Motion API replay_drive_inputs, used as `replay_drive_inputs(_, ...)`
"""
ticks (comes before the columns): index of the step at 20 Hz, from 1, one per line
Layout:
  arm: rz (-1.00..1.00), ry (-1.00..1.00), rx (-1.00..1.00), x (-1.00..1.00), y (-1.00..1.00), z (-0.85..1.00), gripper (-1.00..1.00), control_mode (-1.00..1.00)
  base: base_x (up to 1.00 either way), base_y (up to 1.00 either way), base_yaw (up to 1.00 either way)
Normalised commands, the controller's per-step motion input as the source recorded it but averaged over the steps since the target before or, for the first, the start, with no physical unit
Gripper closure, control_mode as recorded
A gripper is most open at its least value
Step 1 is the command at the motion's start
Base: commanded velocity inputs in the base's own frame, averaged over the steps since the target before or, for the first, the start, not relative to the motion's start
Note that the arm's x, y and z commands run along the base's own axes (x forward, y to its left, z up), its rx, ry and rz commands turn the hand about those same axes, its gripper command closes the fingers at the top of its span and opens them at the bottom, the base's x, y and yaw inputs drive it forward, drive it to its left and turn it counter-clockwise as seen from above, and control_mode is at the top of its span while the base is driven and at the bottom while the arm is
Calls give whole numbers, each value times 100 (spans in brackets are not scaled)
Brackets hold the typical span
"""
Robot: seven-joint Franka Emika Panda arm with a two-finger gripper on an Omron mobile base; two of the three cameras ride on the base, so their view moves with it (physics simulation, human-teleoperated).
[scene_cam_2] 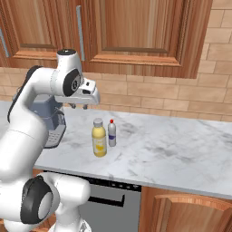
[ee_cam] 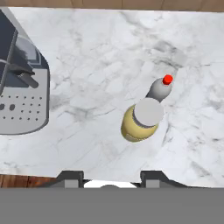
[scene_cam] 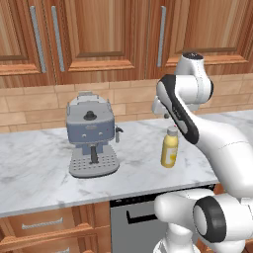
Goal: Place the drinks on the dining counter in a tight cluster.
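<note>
Two drinks stand close together on a narrow marble wall counter [scene_cam_2: 181,149] under wooden cabinets. One is a stout yellow bottle [scene_cam: 169,150] [scene_cam_2: 99,141] [ee_cam: 140,120] with a pale cap. Just behind it is a small white bottle [scene_cam_2: 112,133] [ee_cam: 161,87] with a red cap. My gripper [scene_cam_2: 79,107] [ee_cam: 111,177] hovers above the counter, up and to the left of both bottles, pointing down. It is open and empty. The dining counter is out of view.
A grey-blue coffee machine [scene_cam: 91,133] [scene_cam_2: 52,120] [ee_cam: 22,87] stands on the counter left of the bottles. Wooden cabinet doors [scene_cam: 89,34] hang above a brick backsplash. A dishwasher front [scene_cam: 133,217] sits below the counter edge.
</note>
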Motion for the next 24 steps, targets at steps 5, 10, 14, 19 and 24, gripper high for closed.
replay_drive_inputs(5, 0, 4, 0, -6, -2, -4, -100, -100, 0, 0, 0)
replay_drive_inputs(10, -1, 9, 0, -7, -44, -22, -100, -100, 0, 0, 0)
replay_drive_inputs(14, 0, 12, 0, 3, -42, -42, -100, -100, 0, 0, 0)
replay_drive_inputs(19, 0, 9, 0, 36, -12, -20, -100, -100, 0, 0, 0)
replay_drive_inputs(24, 0, 1, 0, 35, 0, -10, -100, -100, 0, 0, 0)
